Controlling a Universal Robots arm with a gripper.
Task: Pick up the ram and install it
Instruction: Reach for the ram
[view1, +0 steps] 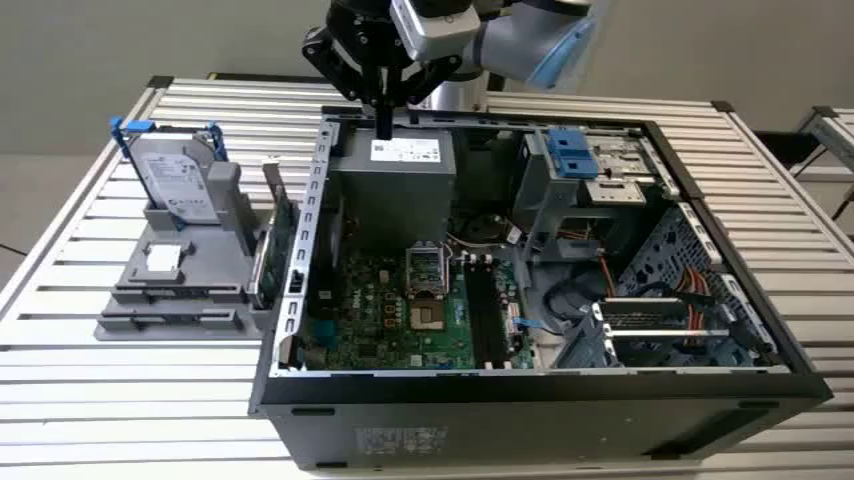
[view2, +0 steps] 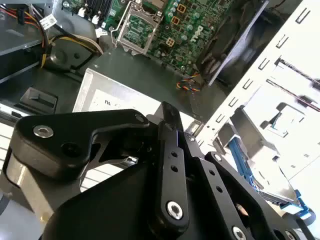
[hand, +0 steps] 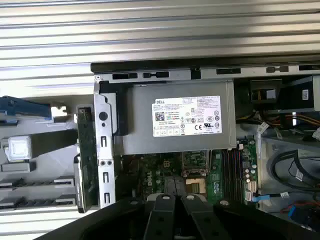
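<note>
Overhead, the black two-fingered claw (view1: 384, 130) hangs with its fingers pressed together and nothing between them, above the grey metal power supply box (view1: 394, 185) inside the open black computer case (view1: 534, 425), which lies on the white slatted table (view1: 80, 400). The ram (view1: 263, 268), as far as I can tell, is one of the slim dark sticks in the long holders at the front of the grey plastic rack (view1: 174, 295). It is just beside the case's outer wall on the exterior view's left, well apart from the claw.

Black tool (view1: 384, 128), silver screws (view2: 174, 210) — grey-blue arm (view1: 521, 40)
</note>
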